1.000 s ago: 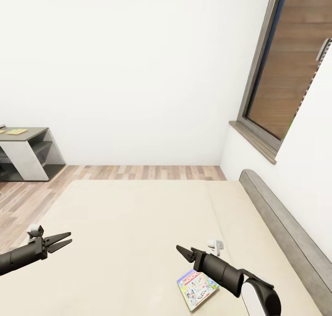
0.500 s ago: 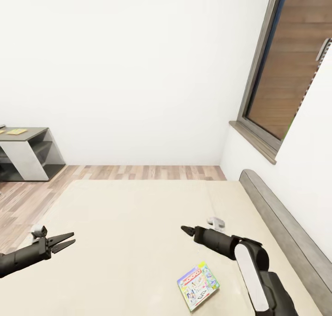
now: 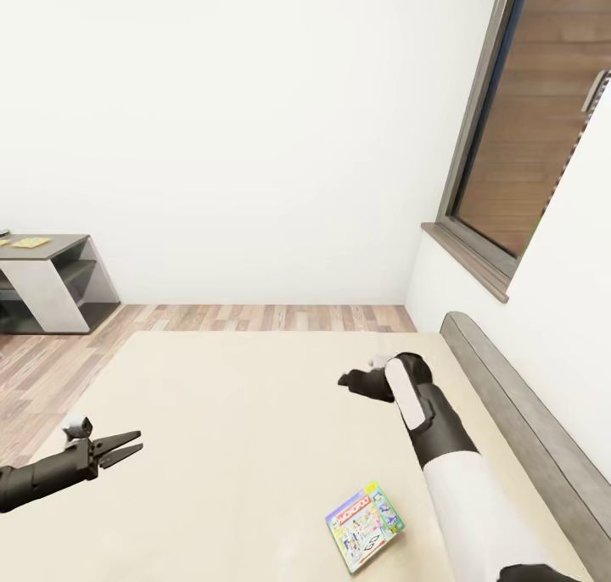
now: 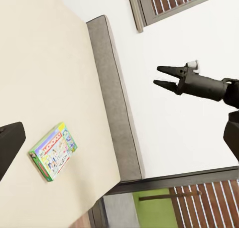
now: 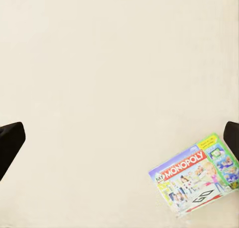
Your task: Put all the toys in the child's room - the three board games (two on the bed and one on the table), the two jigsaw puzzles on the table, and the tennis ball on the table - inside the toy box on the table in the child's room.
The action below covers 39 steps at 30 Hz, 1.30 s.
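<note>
While apart from fingers (image 4: pixel 167 77), board game (image 3: pixel 364 526).

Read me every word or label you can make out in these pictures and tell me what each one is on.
"MONOPOLY": red banner on the board game lying on the bed.
"GO": black arrow panel at the same box's lower edge.
Small word before "MONOPOLY": too small to read.
Other small print on the box: too blurred to read.

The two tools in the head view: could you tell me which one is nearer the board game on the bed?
The right tool, raised over the mattress just beyond the board game; the left tool hangs far across the bed.
</note>
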Available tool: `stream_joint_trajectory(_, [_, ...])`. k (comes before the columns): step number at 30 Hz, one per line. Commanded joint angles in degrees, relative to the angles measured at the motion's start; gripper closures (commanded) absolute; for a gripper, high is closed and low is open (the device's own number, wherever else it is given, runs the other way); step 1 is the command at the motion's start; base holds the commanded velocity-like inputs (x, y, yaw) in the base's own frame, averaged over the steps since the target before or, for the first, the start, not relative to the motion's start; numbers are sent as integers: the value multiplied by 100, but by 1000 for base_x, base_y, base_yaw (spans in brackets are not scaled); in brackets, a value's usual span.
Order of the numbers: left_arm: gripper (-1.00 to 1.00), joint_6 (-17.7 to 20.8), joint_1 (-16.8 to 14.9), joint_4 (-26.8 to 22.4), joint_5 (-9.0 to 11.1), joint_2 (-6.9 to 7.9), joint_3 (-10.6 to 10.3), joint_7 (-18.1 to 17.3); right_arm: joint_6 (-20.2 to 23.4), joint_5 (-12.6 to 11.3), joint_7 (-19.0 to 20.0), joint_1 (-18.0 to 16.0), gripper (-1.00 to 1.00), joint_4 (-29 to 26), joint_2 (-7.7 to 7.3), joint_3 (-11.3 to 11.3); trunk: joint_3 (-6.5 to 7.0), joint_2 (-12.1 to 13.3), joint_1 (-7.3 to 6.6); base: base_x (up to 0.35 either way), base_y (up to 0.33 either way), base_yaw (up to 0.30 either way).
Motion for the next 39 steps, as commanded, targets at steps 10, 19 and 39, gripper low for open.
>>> stream_joint_trajectory(10, [-100, 89, 1, -253, 23, -3, -21, -24, -686, -36, -457, -739, -100, 2047, -12, 12, -13, -13, 3, 0, 0, 0])
stream_joint_trajectory(19, [-100, 629, -11, -899, 63, -55, -16, -24, -764, -27, -476, -788, -100, 2207, 16, 19, -13, -13, 3, 0, 0, 0])
stream_joint_trajectory(39, [-100, 857, -21, -1167, 54, -476, -33, -24, -826, -17, -467, -747, -100, 2239, -44, 99, -132, -13, 3, 0, 0, 0])
